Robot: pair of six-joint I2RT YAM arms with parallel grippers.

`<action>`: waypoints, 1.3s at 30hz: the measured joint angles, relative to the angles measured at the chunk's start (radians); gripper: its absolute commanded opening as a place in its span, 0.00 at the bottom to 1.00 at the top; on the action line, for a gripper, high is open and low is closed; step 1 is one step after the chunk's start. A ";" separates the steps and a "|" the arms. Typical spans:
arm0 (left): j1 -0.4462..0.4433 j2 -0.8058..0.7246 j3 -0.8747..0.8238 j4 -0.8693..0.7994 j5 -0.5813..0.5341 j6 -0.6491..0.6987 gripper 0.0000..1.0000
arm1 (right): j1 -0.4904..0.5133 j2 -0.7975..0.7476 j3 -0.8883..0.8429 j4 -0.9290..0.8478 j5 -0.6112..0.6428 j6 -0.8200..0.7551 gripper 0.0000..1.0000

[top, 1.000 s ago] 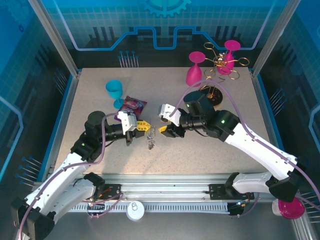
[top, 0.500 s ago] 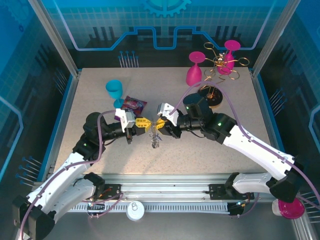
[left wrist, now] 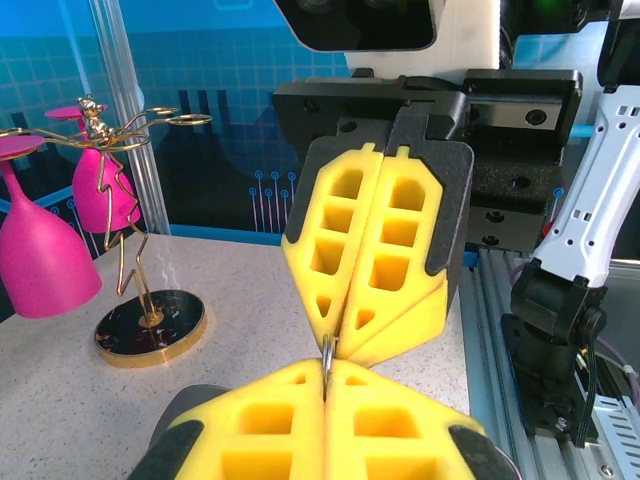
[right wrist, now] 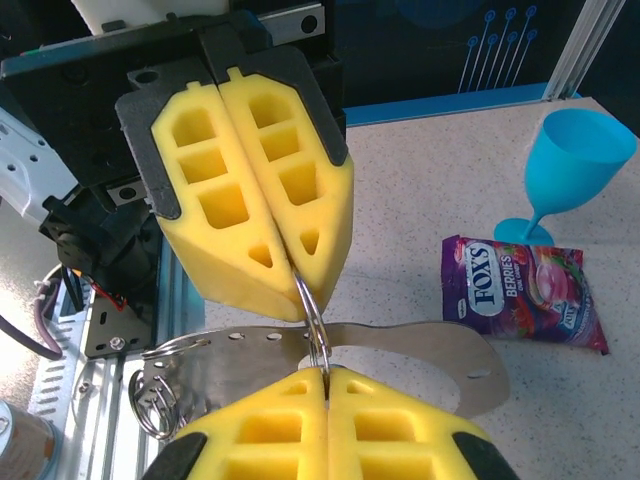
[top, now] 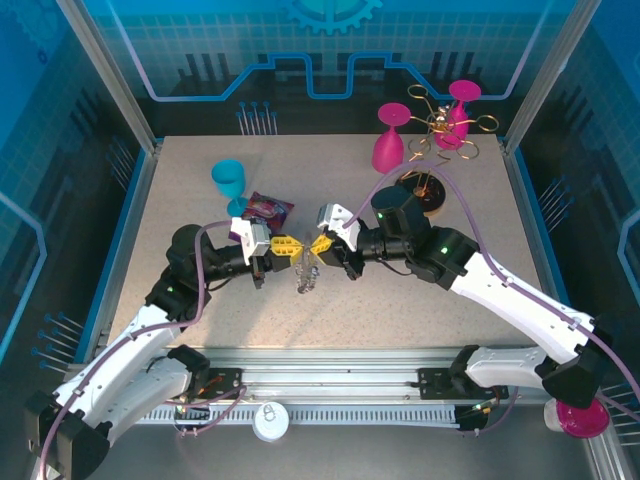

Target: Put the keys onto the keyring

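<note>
The left gripper (top: 283, 246) is pinching the keyring (top: 308, 278), its yellow pads pressed together with the thin wire emerging from between their tips. The right gripper (top: 320, 245) is facing it tip to tip and is clamping the same wire, so the loop is bridging the small gap between the two pincers. They are holding it near the middle of the table (top: 310, 170), and the rest of the ring and its small links are dangling just below the fingertips. A candy packet (top: 266, 211) is lying just behind the left gripper.
</note>
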 measured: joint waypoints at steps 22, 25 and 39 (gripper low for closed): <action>0.000 0.011 0.000 0.066 0.011 -0.052 0.00 | 0.002 0.062 0.016 0.005 -0.018 -0.002 0.42; 0.000 0.011 0.000 0.067 0.011 -0.052 0.00 | 0.002 0.050 0.012 0.005 0.006 -0.001 0.47; 0.000 0.028 0.000 0.097 0.010 -0.101 0.00 | 0.009 -0.016 -0.074 0.065 0.047 0.019 0.42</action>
